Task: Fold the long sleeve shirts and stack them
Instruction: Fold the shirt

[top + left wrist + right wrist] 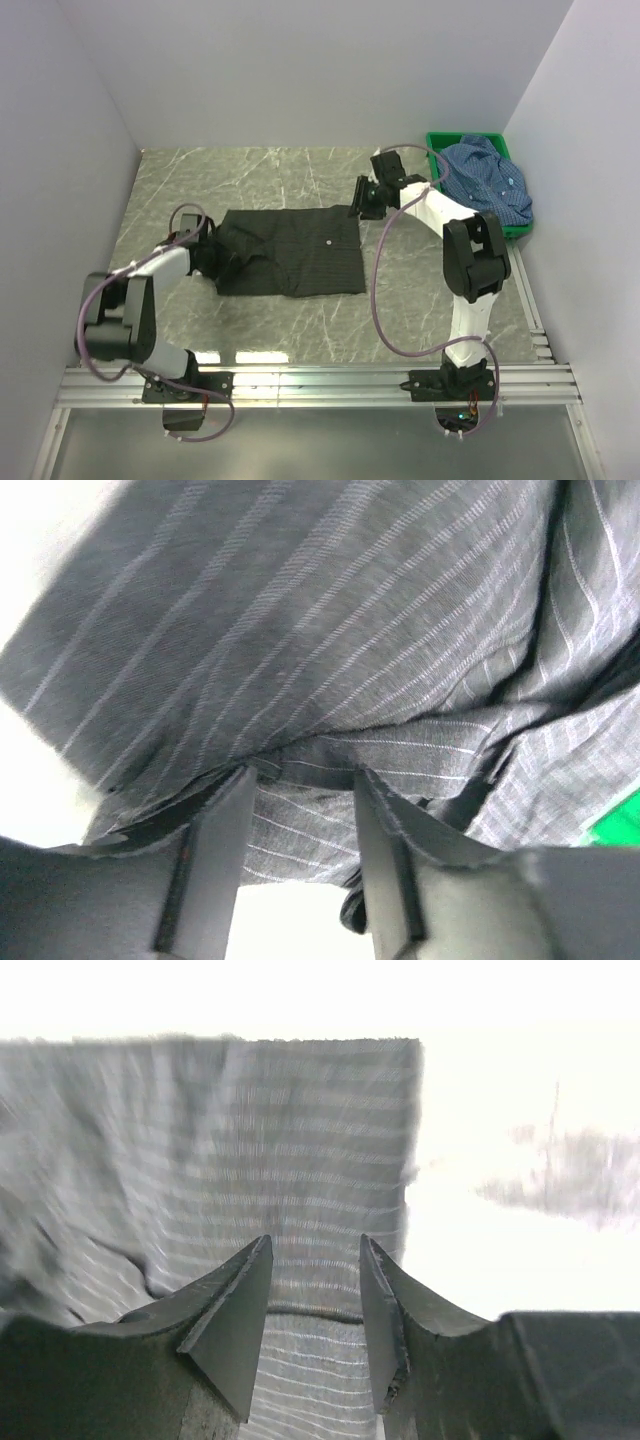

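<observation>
A black long sleeve shirt [290, 250] with fine stripes lies flat mid-table, partly folded, its left end rumpled. My left gripper [205, 247] is low at that rumpled end. In the left wrist view its fingers stand apart, and the striped cloth [300, 630] bunches just past the tips of the gripper [300, 772]. My right gripper [358, 200] hovers at the shirt's far right corner. In the right wrist view it [315, 1242] is open over the cloth [250, 1140], with a hem line crossing between the fingers. A blue checked shirt [490, 180] is heaped in the crate.
A green plastic crate [440, 140] stands at the back right against the wall, next to the right arm's elbow. White walls close in the marble-patterned table [300, 170] on three sides. A metal rail [320, 385] runs along the near edge.
</observation>
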Tool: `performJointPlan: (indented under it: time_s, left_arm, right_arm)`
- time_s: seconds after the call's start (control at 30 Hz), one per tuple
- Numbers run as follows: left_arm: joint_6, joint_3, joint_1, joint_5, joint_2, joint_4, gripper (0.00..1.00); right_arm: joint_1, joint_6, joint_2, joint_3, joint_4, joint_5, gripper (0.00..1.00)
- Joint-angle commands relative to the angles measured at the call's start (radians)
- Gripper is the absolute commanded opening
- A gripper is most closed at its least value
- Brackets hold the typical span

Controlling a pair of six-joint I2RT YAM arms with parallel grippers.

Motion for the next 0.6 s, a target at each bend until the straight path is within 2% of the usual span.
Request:
performJointPlan:
  time_s: [0.0,0.2,0.3,0.4,0.43,0.47,0.57]
  left_arm:
    - [0.003,-0.053,-0.004,-0.052,-0.091,-0.119,0.54]
    - [0.109,0.061,-0.053,-0.075,-0.246,-0.196,0.61]
    - [0.138,0.148,-0.204,-0.095,-0.269,-0.169,0.60]
    - [0.120,0.188,-0.289,-0.025,-0.229,-0.060,0.57]
    - [0.103,0.196,-0.331,0.006,-0.177,0.036,0.53]
    - [0.096,0.205,-0.349,0.061,-0.143,0.078,0.51]
    - [0.077,0.262,-0.396,0.087,0.015,0.184,0.42]
  right_arm:
    - [0.012,-0.007,-0.033,0.041,0.039,-0.045,0.48]
    - [0.012,0.131,-0.182,-0.157,0.312,-0.228,0.50]
    - [0.018,0.200,-0.196,-0.219,0.417,-0.318,0.51]
    - [0.038,0.232,-0.185,-0.229,0.477,-0.361,0.53]
    - [0.046,0.234,-0.172,-0.229,0.483,-0.361,0.53]
    - [0.052,0.241,-0.164,-0.229,0.491,-0.364,0.53]
    - [0.061,0.280,-0.127,-0.237,0.549,-0.389,0.54]
